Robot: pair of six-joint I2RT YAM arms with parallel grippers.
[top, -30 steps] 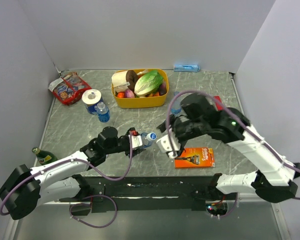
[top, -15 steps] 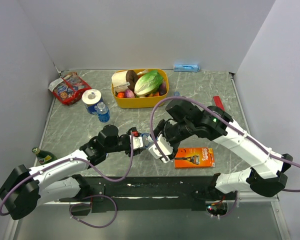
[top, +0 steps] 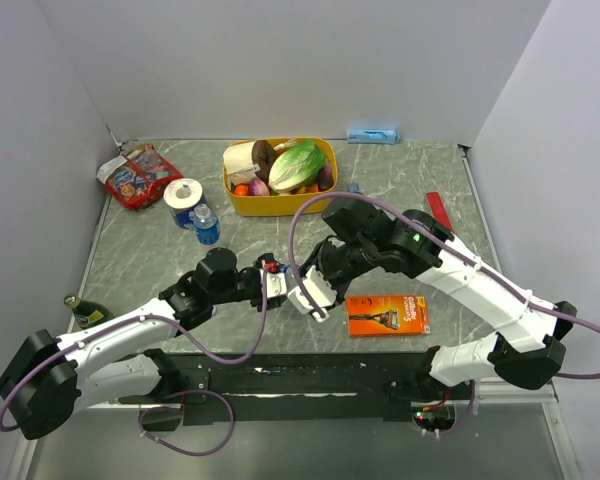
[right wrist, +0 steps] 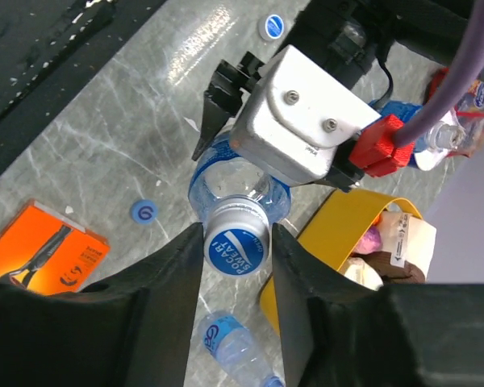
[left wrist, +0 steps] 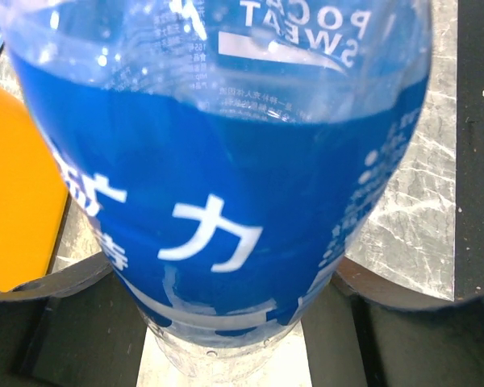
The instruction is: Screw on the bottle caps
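Note:
My left gripper (top: 276,283) is shut on a clear bottle (left wrist: 218,201) with a blue label, which fills the left wrist view between the dark fingers (left wrist: 56,322). In the right wrist view the same bottle (right wrist: 226,173) points its neck at the camera, with a blue bottle cap (right wrist: 236,246) sitting on it. My right gripper (right wrist: 236,250) is shut on that cap, one finger against each side. Two loose caps (right wrist: 143,212) (right wrist: 272,26) lie on the table. A second bottle (top: 206,223) stands by the paper roll, and a third (right wrist: 234,347) shows low in the right wrist view.
A yellow basket (top: 280,205) of food stands at the back. An orange razor pack (top: 387,314) lies right of the grippers. A paper roll (top: 183,197), a snack bag (top: 135,176) and a green glass bottle (top: 86,313) are on the left.
My right gripper has swung left to the held bottle's neck and its fingers have closed in on the cap. The left arm has stayed put.

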